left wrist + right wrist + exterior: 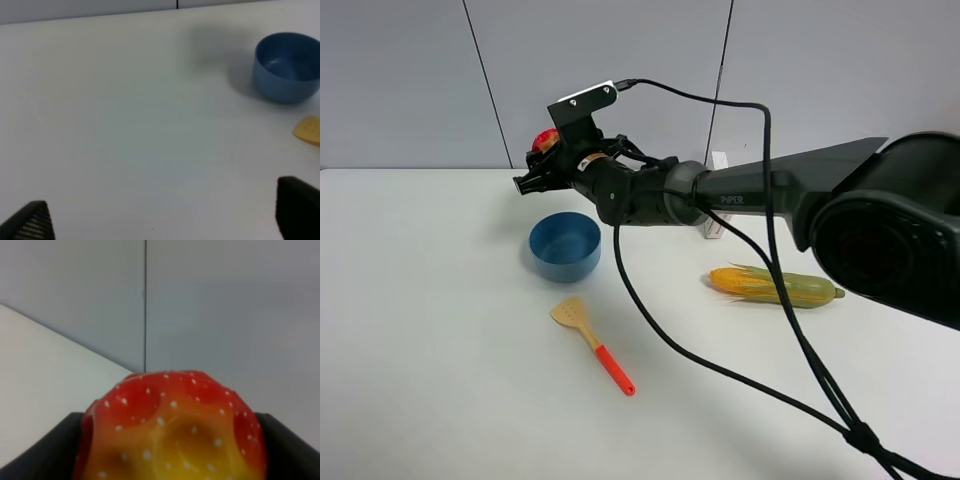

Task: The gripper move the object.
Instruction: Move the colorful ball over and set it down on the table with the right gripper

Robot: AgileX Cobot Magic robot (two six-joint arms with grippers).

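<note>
Your right fingers (287, 452) clamp the fruit (546, 140), raised off the desk (440, 350) near the bowl (565, 245). Your left fingers (35, 222) stand wide apart, holding nothing.

A white table (440, 350) stands against a grey panelled wall (410, 80).

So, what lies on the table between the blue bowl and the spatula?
Nothing: the table is bare between the blue bowl and the spatula, as the exterior high and left wrist views show.
</note>
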